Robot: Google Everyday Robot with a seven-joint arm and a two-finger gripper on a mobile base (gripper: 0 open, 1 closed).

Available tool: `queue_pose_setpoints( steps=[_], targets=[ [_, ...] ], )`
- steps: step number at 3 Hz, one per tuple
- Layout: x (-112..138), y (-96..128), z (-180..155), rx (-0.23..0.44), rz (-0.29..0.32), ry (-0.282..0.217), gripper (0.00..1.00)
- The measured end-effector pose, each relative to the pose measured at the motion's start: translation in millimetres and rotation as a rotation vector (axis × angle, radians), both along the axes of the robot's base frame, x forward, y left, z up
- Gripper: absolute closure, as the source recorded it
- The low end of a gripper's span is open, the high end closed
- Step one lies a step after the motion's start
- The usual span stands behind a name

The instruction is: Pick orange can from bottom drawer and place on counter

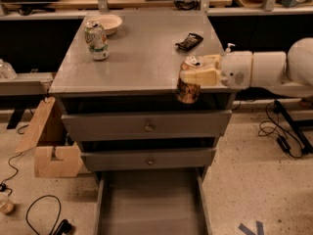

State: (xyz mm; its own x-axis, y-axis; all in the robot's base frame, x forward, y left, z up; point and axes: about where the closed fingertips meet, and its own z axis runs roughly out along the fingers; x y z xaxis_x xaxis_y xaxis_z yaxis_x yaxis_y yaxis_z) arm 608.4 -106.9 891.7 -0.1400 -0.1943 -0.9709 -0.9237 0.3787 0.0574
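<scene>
The fingers (201,77) of the gripper (198,73) are closing around the orange can (187,91), pressing it from either side; the can is sitting upright in their grasp at the front right corner of the desk (142,58), its silver top showing just above the desk's surface and its lower half hanging in front of the desk's front edge, clear of the drawers below; whether it is touching that edge cannot be told. The white arm (264,70) is reaching in from the right of the desk, lying roughly level with the top. On the desk, a dark flat object (189,41) is lying toward the back right, a green-and-white can (96,39) is standing at the back left, and a pale bowl (108,22) is sitting just behind that can. Under the desk's top, the two upper drawers (146,126) with round knobs are sitting closed, and the bottom drawer (151,204) is standing pulled out toward the camera, showing a plain grey floor. A cardboard box (51,146) is leaning at the left of the desk, and a black cable (44,214) is curling on the floor at its front left.
</scene>
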Motion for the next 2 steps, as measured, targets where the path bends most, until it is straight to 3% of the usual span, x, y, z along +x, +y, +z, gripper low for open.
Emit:
queue_pose_setpoints(
  steps=[2],
  targets=[
    [65,3,51,-0.006,-0.093,-0.043,1.00]
  ],
)
